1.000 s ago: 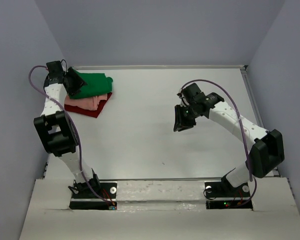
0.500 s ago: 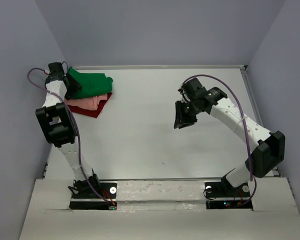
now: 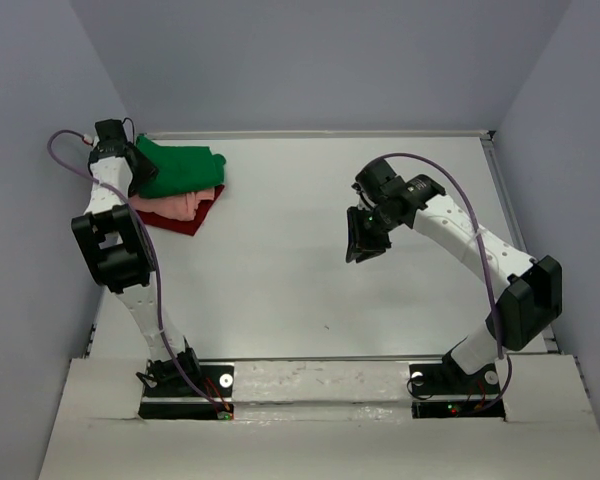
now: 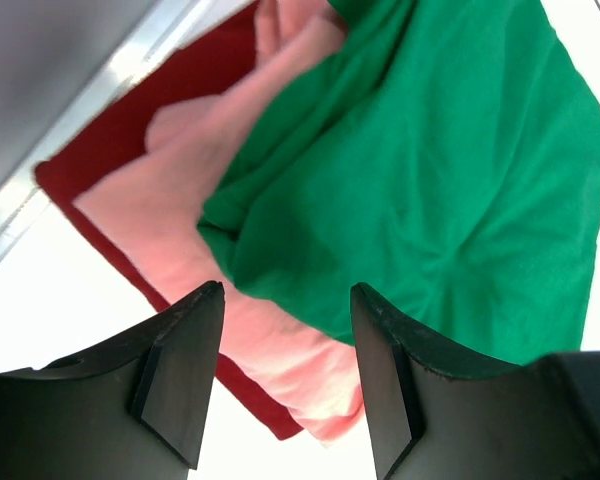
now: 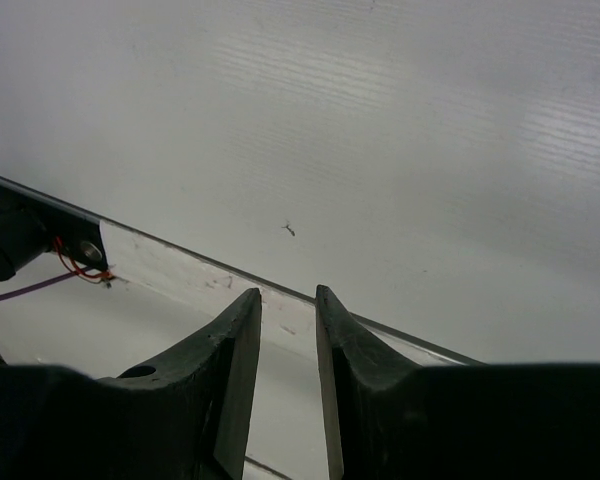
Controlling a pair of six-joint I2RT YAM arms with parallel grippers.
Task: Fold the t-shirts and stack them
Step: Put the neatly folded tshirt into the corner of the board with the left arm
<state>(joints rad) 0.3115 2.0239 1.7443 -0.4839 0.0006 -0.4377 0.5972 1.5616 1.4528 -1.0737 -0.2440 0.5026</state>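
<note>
White table (image 3: pixel 310 250); the left wrist view alone reveals green t-shirt (image 4: pixel 430 180) creases.

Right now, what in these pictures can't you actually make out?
- Top view: dark red t-shirt mostly buried under salmon-pink t-shirt and green t-shirt.
- Left wrist view: green t-shirt cut off by the top edge.
- Right wrist view: speck on the table, too small to identify.
</note>
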